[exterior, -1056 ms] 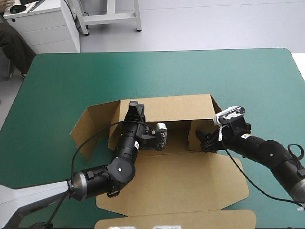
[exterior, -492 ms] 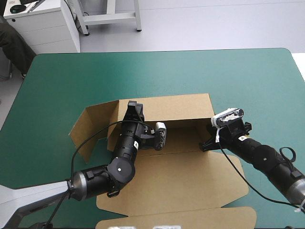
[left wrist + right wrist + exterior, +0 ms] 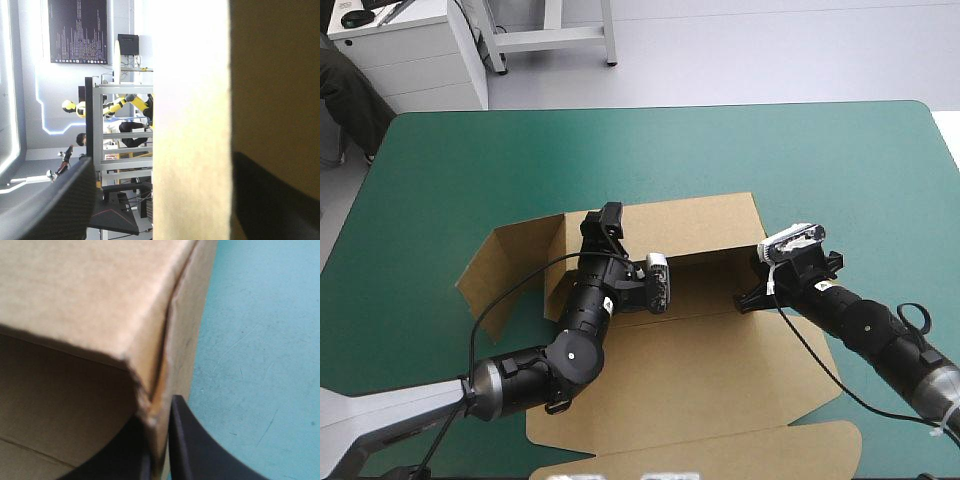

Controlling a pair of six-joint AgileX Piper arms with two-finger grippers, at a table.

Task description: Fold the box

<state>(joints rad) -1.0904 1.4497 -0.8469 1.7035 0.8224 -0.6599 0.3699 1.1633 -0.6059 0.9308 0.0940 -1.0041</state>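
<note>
Right fingers (image 3: 200, 450) pinch the box (image 3: 710, 370) by its edge

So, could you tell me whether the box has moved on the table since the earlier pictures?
Yes. The box has slid slightly toward the left edge of the teal-green table.

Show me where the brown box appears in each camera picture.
High view: box mid-table, between both arms.
Left wrist view: box wall upright between the left gripper's open fingers.
Right wrist view: box corner pinched by the right gripper.
Shared landmark: teal-green cover, in high and right wrist views.
</note>
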